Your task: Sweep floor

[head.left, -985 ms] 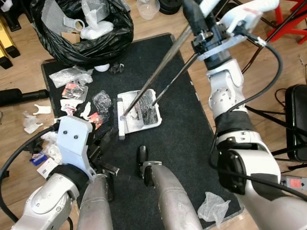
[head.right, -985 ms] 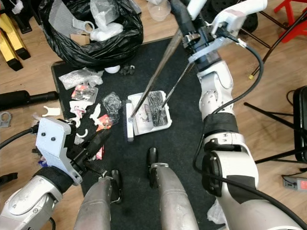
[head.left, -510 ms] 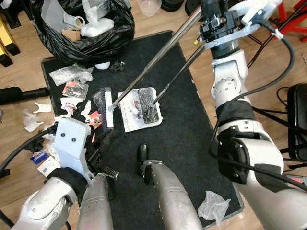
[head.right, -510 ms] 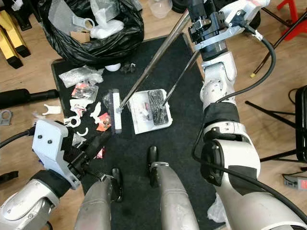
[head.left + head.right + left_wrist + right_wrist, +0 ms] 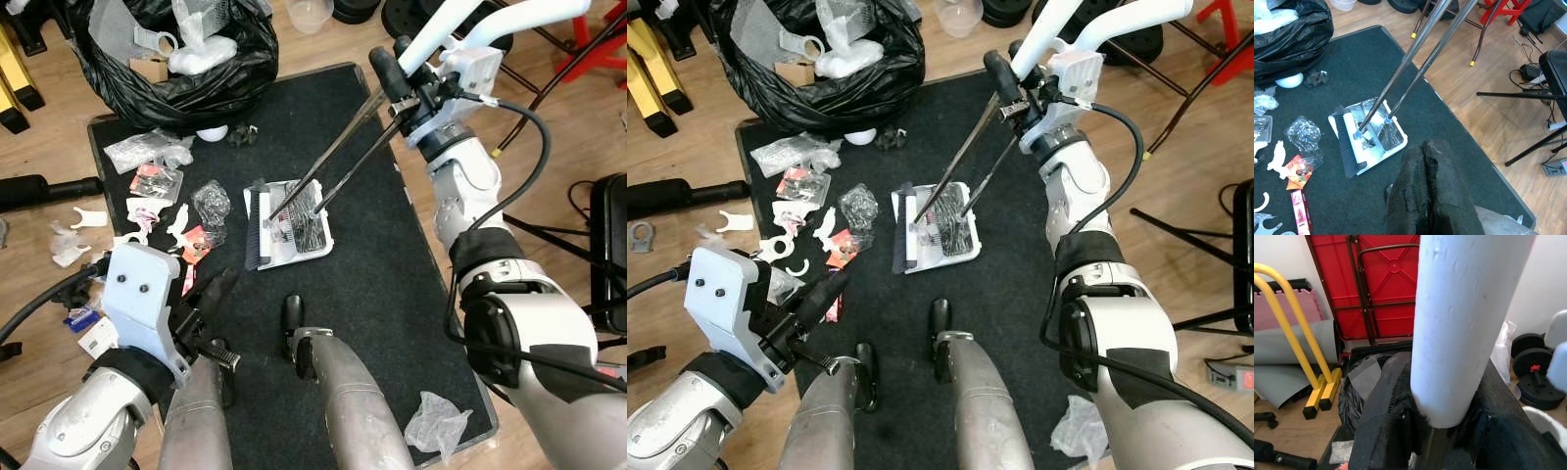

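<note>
The broom's black bristle head (image 5: 257, 228) rests on the dark mat (image 5: 392, 294), pressed against the left lip of the white dustpan (image 5: 302, 221), which holds dark debris. Two thin metal shafts (image 5: 338, 152) rise from broom and dustpan toward my raised right gripper (image 5: 397, 78). In the right wrist view its fingers (image 5: 1382, 426) are shut on the broom's white handle (image 5: 1459, 323). My left gripper (image 5: 214, 294) is held high over the mat's left side, its fingers (image 5: 1427, 191) pressed together on nothing. Wrappers, a crumpled black bag (image 5: 211, 203) and white scraps (image 5: 147, 211) lie left of the broom.
An open black rubbish bag (image 5: 176, 59) full of waste sits at the back left. My legs (image 5: 343, 401) stand on the mat's near half, with crumpled plastic (image 5: 433, 423) at its near right corner. A black stand (image 5: 607, 245) and red frame (image 5: 588, 49) are to the right.
The broom head swung out left of the dustpan, then came back against its left lip. My right gripper dropped lower and leftward with the handle. The left arm stayed put.
</note>
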{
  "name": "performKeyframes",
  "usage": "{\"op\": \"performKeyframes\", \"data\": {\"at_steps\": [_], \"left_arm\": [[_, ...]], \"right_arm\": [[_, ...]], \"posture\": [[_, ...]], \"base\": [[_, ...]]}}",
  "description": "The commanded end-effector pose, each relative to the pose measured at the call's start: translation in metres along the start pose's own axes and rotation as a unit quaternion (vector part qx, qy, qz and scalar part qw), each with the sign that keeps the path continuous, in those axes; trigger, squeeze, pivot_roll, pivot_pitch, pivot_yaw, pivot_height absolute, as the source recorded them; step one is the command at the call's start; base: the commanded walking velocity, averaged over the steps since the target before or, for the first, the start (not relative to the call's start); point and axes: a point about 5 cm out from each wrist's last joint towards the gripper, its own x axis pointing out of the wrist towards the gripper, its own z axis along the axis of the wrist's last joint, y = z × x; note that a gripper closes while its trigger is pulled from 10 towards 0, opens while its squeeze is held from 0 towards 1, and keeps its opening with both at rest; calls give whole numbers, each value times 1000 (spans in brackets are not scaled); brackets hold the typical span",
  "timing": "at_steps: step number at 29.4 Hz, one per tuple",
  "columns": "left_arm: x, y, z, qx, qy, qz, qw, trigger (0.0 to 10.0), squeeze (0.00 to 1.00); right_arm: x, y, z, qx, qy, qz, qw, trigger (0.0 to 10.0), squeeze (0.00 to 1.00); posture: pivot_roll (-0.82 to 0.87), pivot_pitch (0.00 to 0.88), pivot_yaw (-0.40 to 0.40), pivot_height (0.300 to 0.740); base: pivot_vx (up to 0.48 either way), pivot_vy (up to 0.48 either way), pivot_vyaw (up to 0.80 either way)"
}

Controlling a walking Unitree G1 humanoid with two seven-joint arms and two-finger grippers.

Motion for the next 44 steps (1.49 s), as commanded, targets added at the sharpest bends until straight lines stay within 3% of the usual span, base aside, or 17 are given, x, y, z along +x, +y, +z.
{"op": "performKeyframes", "data": {"at_steps": [1, 11, 18, 19, 20, 26, 31, 39, 40, 44], "left_arm": [[-1, -3, -6, -9, 15, -9, 1000, 10000, 0], [6, 0, -9, -10, 16, -9, 1000, 10000, 0], [13, 3, -12, -9, 13, -7, 1000, 10000, 0], [15, 4, -13, -9, 12, -7, 1000, 10000, 0], [16, 4, -13, -9, 10, -7, 1000, 10000, 0], [17, 4, -13, -9, 9, -6, 1000, 10000, 0], [22, 4, -14, -9, 3, -5, 1000, 10000, 0], [28, 6, -17, -6, -2, -3, 1000, 10000, 0], [29, 6, -17, -6, -3, -2, 1000, 10000, 0], [30, 7, -19, -5, -3, -1, 1000, 10000, 0]], "right_arm": [[-2, -7, 10, -36, -13, 8, 999, 10000, 0], [11, 0, 31, -36, -67, 21, 997, 10000, 0], [21, 9, 33, -42, -54, 27, 997, 10000, 0], [22, 12, 32, -43, -50, 31, 997, 8039, 0], [22, 14, 33, -33, -56, 34, 997, 0, 0], [23, 18, 35, -16, -71, 37, 997, 0, 0], [32, 31, 54, 63, -149, 60, 985, 0, 0], [37, 45, 67, 96, -182, 85, 975, 0, 0], [38, 50, 67, 99, -176, 94, 975, 10000, 0], [41, 60, 63, 109, -144, 108, 978, 10000, 0]], "posture": [[-86, 538, -174, 740], [-99, 516, -170, 740], [-109, 490, -170, 740], [-110, 489, -170, 740], [-111, 486, -171, 740], [-112, 480, -173, 740], [-120, 461, -186, 740], [-122, 442, -189, 740], [-122, 438, -190, 740], [-123, 429, -191, 740]], "base": [[0, 0, 0], [0, 0, 0], [0, 0, 0], [0, 0, 0], [0, 0, 0], [0, 0, 0], [0, 0, 0], [0, 0, 0], [0, 0, 0], [0, 0, 0]]}}
